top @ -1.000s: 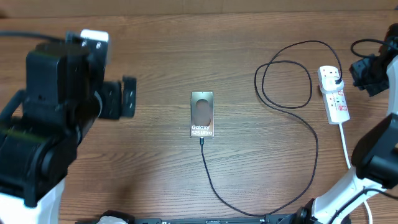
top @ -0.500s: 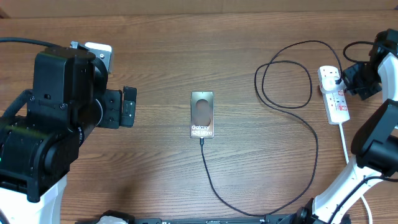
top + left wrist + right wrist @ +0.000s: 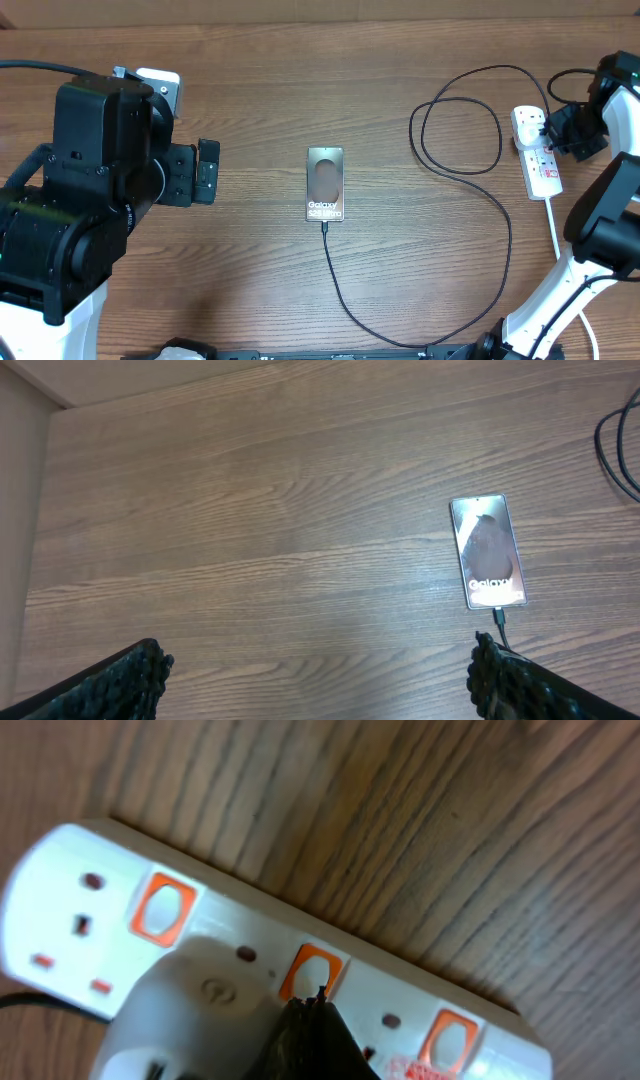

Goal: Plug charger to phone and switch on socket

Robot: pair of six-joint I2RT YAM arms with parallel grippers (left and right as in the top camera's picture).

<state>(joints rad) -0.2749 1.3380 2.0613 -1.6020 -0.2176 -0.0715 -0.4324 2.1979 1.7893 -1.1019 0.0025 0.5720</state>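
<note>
Two grippers: one pinched shut at the socket, one wide open near the phone.
Closed on nothing, the right gripper (image 3: 318, 1010) has its tip at the middle orange switch (image 3: 310, 972) of the socket (image 3: 540, 160), far right on the wooden table (image 3: 250, 270). The left gripper (image 3: 207, 171) gapes empty left of the phone (image 3: 326, 184), whose near end takes the charger (image 3: 505, 225). Only the right wrist view shows tip and switch.
</note>
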